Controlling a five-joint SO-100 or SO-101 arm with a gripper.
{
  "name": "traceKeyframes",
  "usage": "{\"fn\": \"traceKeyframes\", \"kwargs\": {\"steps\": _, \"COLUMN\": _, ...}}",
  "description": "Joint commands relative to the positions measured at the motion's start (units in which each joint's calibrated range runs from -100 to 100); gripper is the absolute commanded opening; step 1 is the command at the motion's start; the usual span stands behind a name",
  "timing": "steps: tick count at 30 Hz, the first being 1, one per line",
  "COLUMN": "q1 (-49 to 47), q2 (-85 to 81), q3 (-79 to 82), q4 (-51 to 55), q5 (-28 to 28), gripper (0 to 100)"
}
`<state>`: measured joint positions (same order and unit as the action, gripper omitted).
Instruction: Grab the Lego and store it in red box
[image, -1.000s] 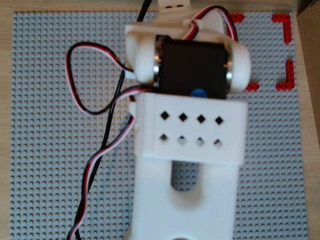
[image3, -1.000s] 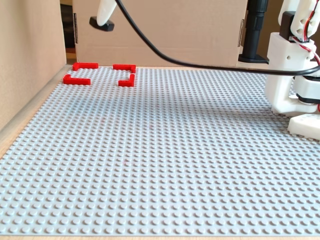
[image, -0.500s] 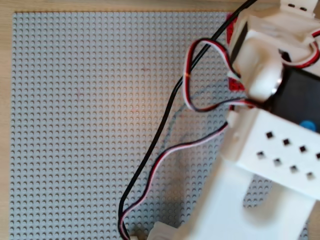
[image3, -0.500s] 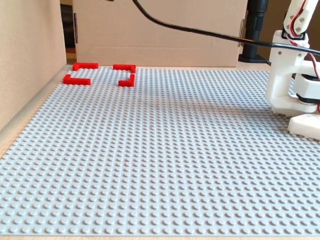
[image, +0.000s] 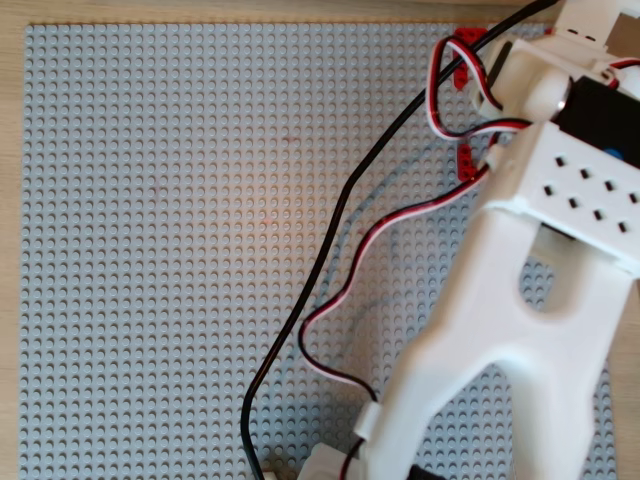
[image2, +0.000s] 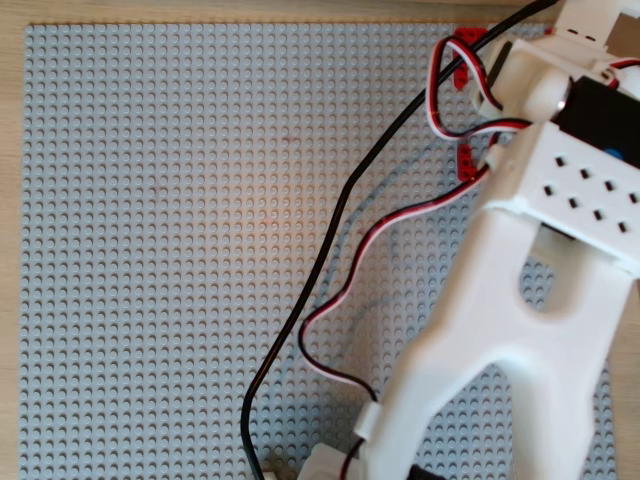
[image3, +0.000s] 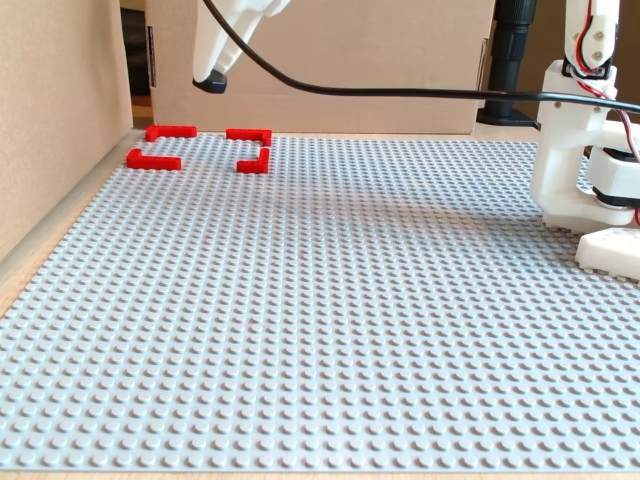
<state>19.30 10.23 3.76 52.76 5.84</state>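
In the fixed view my gripper (image3: 212, 80) hangs at the top left, its white fingers drawn together on a small black Lego (image3: 211, 87) at their tip. It is in the air above the red box (image3: 172, 131), a square of four red corner pieces at the far left of the grey baseplate (image3: 330, 280). In both overhead views the white arm (image: 520, 300) covers the right side and hides the gripper and the Lego. Only two red corner pieces (image: 462, 48) (image2: 467, 160) of the box show beside it.
Cardboard walls stand at the left (image3: 50, 120) and behind the plate (image3: 350, 60). The arm's white base (image3: 585, 170) stands at the right. A black cable (image3: 400, 93) spans the air, and black and red-white cables (image: 330, 240) cross the plate in both overhead views.
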Motion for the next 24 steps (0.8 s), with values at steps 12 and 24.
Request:
{"fn": "traceKeyframes", "kwargs": {"steps": 12, "q1": 1.5, "q2": 4.2, "q3": -1.1, "q4": -2.2, "q5": -0.2, "gripper": 11}}
{"fn": "traceKeyframes", "kwargs": {"steps": 24, "q1": 1.5, "q2": 4.0, "q3": -1.4, "q4": -1.9, "q5": -0.2, "gripper": 13}}
